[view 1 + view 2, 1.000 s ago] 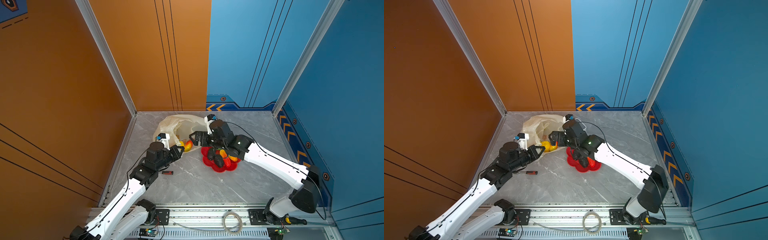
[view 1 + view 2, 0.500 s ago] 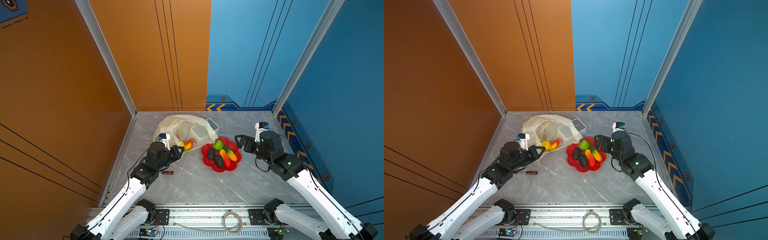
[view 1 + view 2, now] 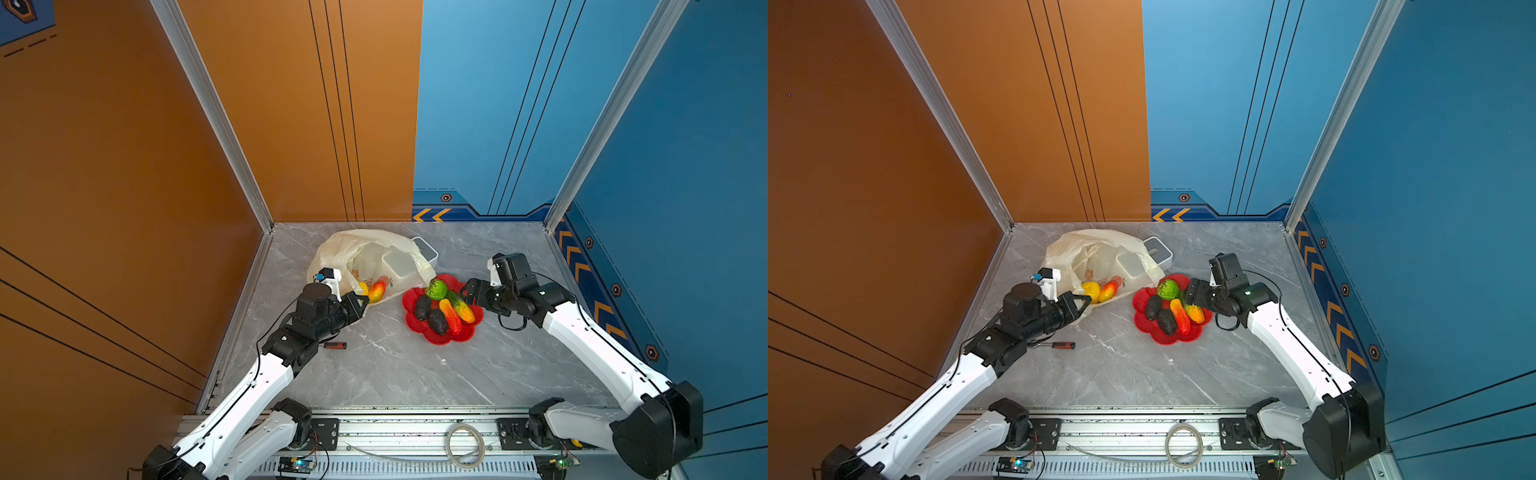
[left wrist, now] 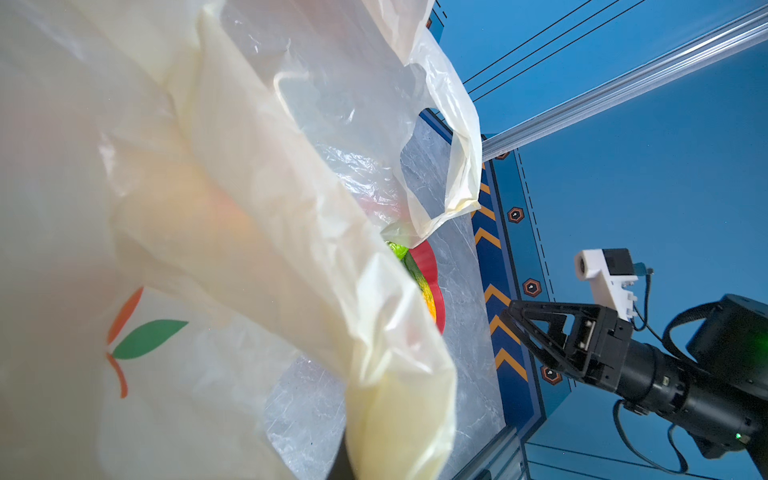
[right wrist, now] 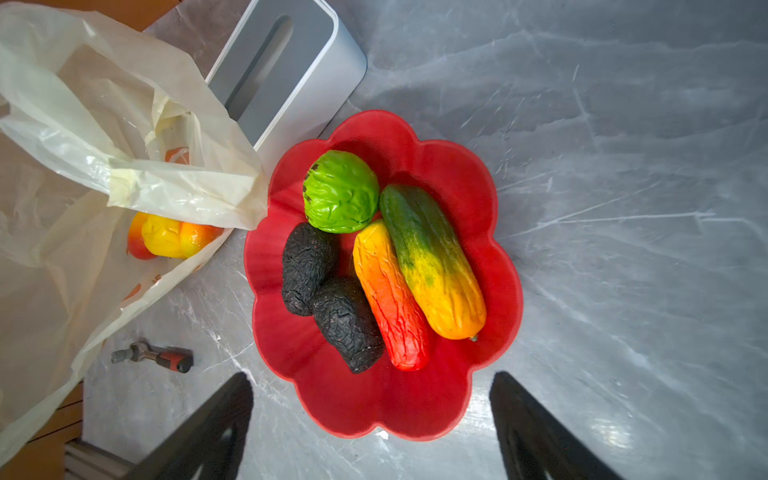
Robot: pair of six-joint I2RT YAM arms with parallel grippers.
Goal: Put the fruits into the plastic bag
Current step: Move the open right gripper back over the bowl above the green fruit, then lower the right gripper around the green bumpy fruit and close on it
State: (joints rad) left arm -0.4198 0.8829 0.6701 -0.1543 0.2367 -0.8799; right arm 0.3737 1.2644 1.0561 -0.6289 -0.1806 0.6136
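1. Nearest, a small red-and-black-handled screwdriver (image 3: 336, 345) lies loose on the grey marbled surface (image 3: 395, 374), beside the left arm. It seems to have no part in the task.
2. The left gripper (image 3: 360, 300) is closed on the near lip of the thin translucent cream-yellow plastic bag (image 3: 345, 249). This likely keeps the mouth lifted and facing the dish.
3. The right gripper (image 5: 372, 376) hangs over the right rim of the red flower-shaped dish (image 5: 374, 419). Its jaws are wide and empty, apparently lining up a pick.
4. Five fruits lie packed together on the dish: a green round fruit (image 5: 340, 191), two black rough fruits (image 5: 307, 266), a red-orange oblong fruit (image 5: 390, 299) and a green-to-yellow oblong fruit (image 5: 432, 262).
5. Just inside the bag's mouth sit a yellow fruit (image 3: 1091, 289) and a red-and-yellow fruit (image 3: 1108, 291), touching.
6. Farthest, a white-grey rectangular box with a slot (image 5: 291, 62) stands behind the dish, with the bag draped over part of it.
7. The right wrist view alone shows how the fruits press together. In the left wrist view bag film hides all but a sliver of the dish, though the right gripper appears side-on. Only the top views show the left gripper at the bag's lip.
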